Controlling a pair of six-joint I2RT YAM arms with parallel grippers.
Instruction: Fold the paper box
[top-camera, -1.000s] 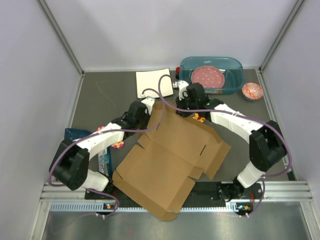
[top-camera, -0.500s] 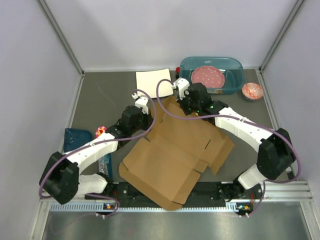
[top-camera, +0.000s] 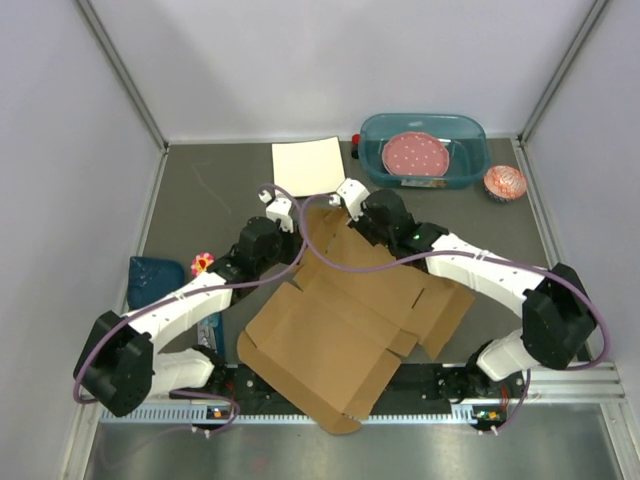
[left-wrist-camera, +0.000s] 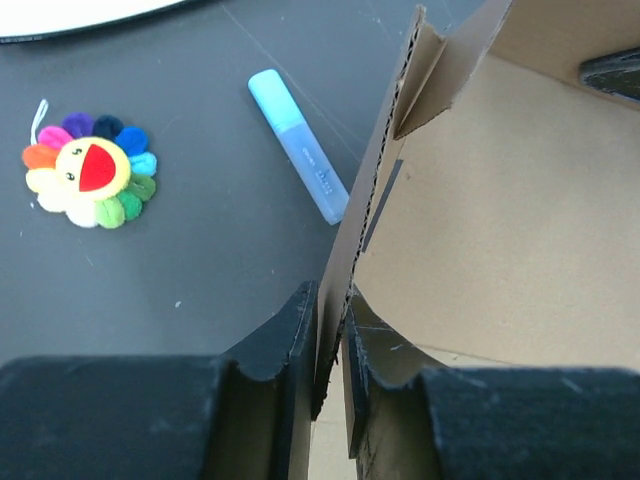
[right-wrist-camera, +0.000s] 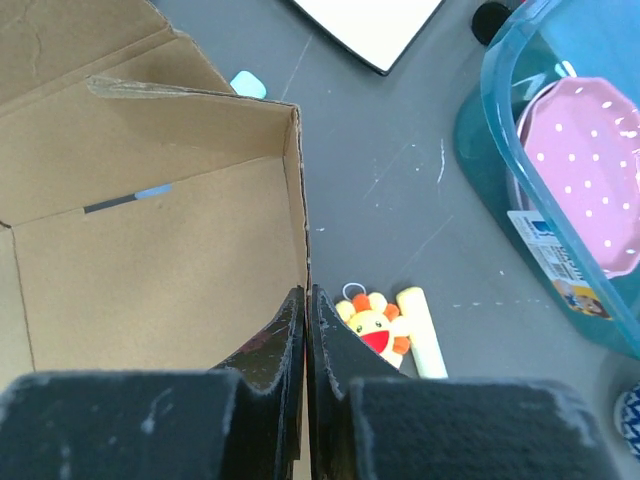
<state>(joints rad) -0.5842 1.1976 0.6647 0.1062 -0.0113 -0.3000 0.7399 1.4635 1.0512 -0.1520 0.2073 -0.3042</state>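
Box (top-camera: 340, 320) lies mid-table (top-camera: 220, 200), near corner poking past the near edge. Up at its far side the right claw (right-wrist-camera: 307, 300) is clamped tight on a raised wall, while the left claw (left-wrist-camera: 328, 320) straddles another wall, fingers barely apart; gripping or not, can't tell.

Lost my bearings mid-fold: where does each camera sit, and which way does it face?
Top external: above and behind the bases, looking down on the table; left arm, right arm and the paper box show.
Left wrist: on the left wrist, looking along the left fingers, a cardboard edge between them, toward a flower toy.
Right wrist: on the right wrist, looking past the right fingers, pinching a box wall, toward the teal tub.
Shared: all three show the box.
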